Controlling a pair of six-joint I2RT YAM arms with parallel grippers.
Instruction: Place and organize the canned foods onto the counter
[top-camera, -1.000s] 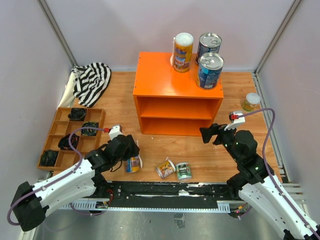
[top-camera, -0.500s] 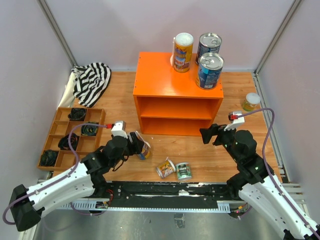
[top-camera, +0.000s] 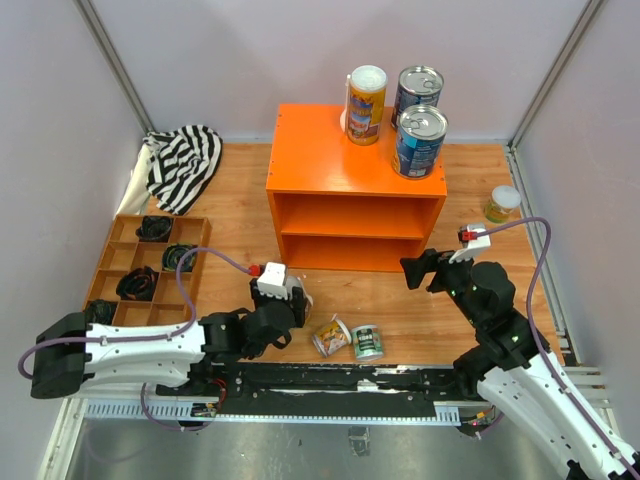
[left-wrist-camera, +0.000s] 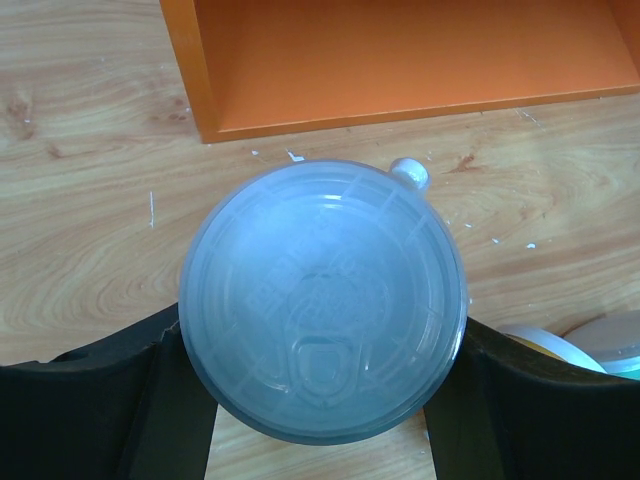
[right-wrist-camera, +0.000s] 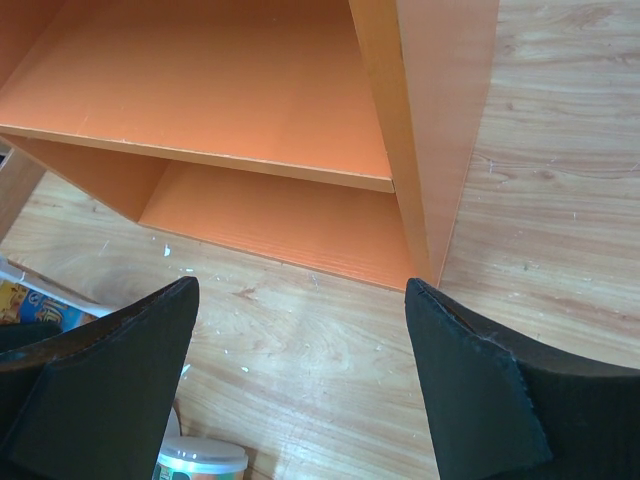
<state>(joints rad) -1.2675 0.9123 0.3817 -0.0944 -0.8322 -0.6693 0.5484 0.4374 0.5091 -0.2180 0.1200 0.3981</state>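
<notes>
Can (left-wrist-camera: 322, 300) in left jaws (translucent lid), orange counter (top-camera: 330, 165) close by

White arms (top-camera: 140, 350), black hands (top-camera: 412, 270), purple cables (top-camera: 522, 219).

The orange worktop (top-camera: 310, 160) (box-shaped, one middle shelf) carries an upright tall yellow-and-blue tin (top-camera: 366, 105), a wide blue tin (top-camera: 417, 92) and a second blue tin (top-camera: 420, 142). In front, a tipped small tin (top-camera: 331, 337) lies beside a tipped green tin (top-camera: 367, 342). The left pincer (top-camera: 291, 302) clamps a lidded tin (left-wrist-camera: 322, 300). A yellow-labelled tin (top-camera: 503, 204) stands to the right.
</notes>
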